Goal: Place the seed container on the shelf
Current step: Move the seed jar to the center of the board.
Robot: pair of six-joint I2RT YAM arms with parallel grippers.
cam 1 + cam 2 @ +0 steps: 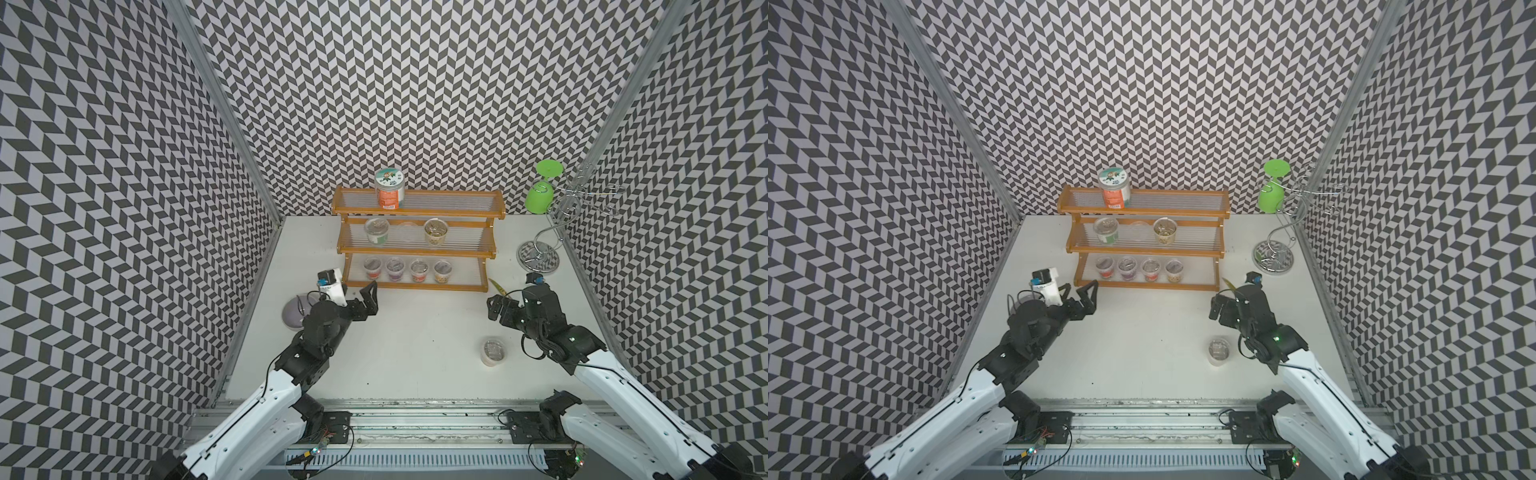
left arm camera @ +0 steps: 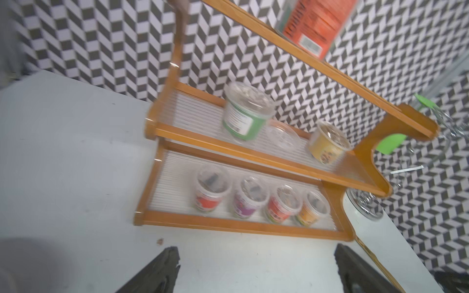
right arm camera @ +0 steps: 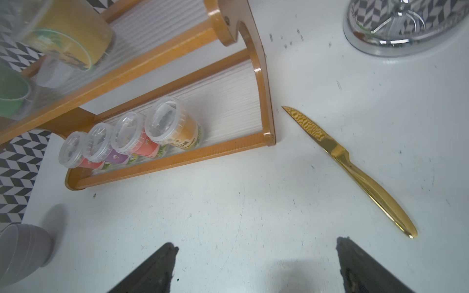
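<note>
Standing upright on the white table (image 1: 415,340), the seed container (image 1: 493,352) has a clear lid and pale body. It sits just beside the right forearm, well apart from the shelf (image 1: 457,252) at the back wall. The right gripper (image 3: 257,243) hovers over bare table near the shelf's right end, fingers spread wide, nothing between them; a gold knife (image 3: 350,165) lies flat nearby. The left gripper (image 2: 256,251) is by the shelf's left front corner, fingers spread too, empty. Bottom tier holds a row of four small tubs (image 1: 395,269); the middle tier a green-label tub (image 1: 377,230) and a yellow tub (image 1: 435,231); the top a tall orange-label jar (image 1: 389,189). A grey bowl (image 1: 293,318) sits by the left arm. A chrome wire stand (image 1: 538,257) is at far right, a green cup (image 1: 539,198) among its arms.
</note>
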